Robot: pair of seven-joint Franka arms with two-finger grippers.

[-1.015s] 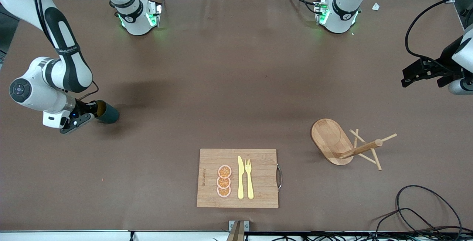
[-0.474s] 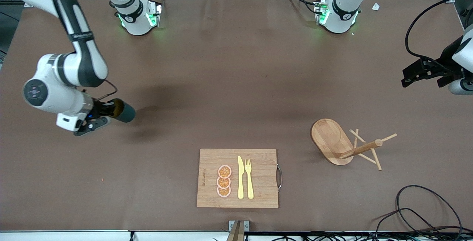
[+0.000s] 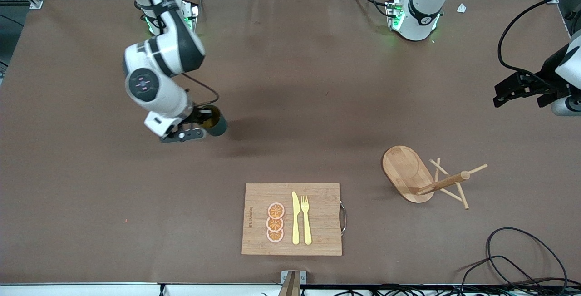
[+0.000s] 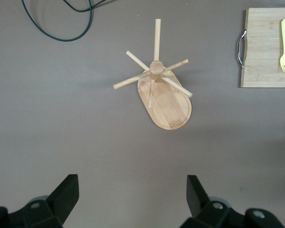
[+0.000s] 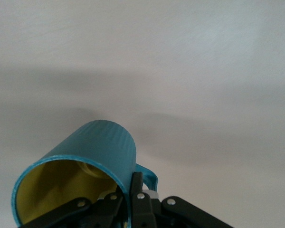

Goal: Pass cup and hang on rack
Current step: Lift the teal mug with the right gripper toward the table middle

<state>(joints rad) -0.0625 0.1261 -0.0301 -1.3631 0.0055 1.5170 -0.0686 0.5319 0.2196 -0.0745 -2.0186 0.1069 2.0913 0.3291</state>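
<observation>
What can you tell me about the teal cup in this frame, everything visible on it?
The small dark teal cylindrical cup has a finely ribbed outer wall, a yellowish inside and a small teal side handle. It looks like glazed ceramic or plastic. It hangs roughly upright in the air, clamped at the rim by the right tool, one finger inside and one outside, near the handle. It is carried above the bare brown table, toward the table's middle. Nothing else touches it.
</observation>
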